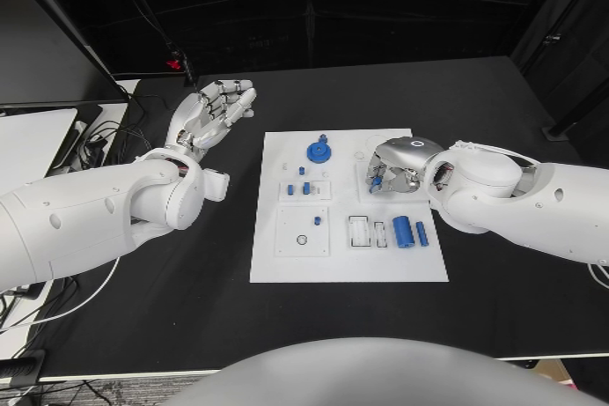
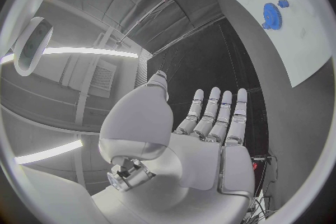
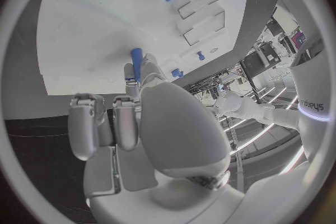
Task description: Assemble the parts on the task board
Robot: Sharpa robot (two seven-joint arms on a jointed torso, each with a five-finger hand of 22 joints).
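Silver right hand point(image 1: 396, 166) pinches a slim blue peg point(image 3: 136, 61) over the flat white task board point(image 1: 286, 256)

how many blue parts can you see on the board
7 at least: a gear at the far end, four small pegs mid-board, two cylinders near the right hand, which may hide more.

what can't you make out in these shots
- Head view: the right robot hand covers the board beneath it; whatever it holds is partly hidden.
- Right wrist view: a blue part shows at the fingertips; the grip is hidden by the thumb.
- Head view: the small pegs are too small to tell apart.
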